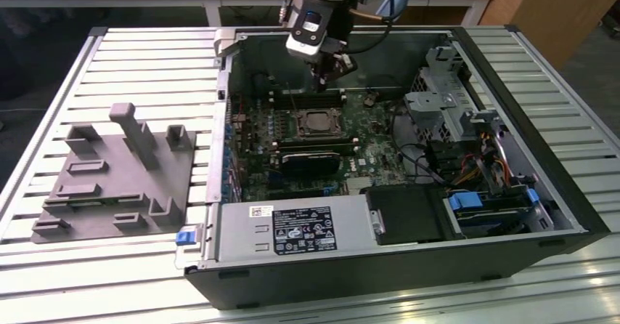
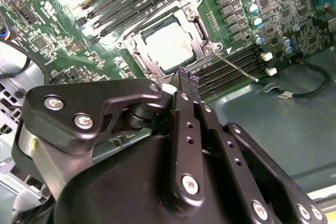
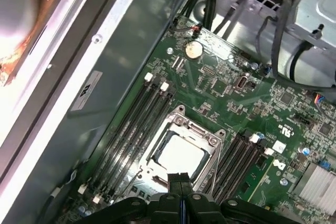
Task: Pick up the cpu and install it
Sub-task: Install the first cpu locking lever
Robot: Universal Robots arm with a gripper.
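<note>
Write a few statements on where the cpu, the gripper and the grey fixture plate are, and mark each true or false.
1. The cpu lies in the socket on the motherboard. True.
2. The gripper holds the cpu. False: its fingers are shut on nothing, near the socket.
3. The grey fixture plate stands inside the computer case. False: it lies on the slatted table, at the exterior view's left of the case.
4. Memory slots flank the socket on two sides. True.

The exterior view looks down from high on the whole computer case (image 1: 388, 273). Both wrist views face the cpu (image 2: 168, 45) (image 3: 181, 158) from close by; all three views share it (image 1: 315, 123).
</note>
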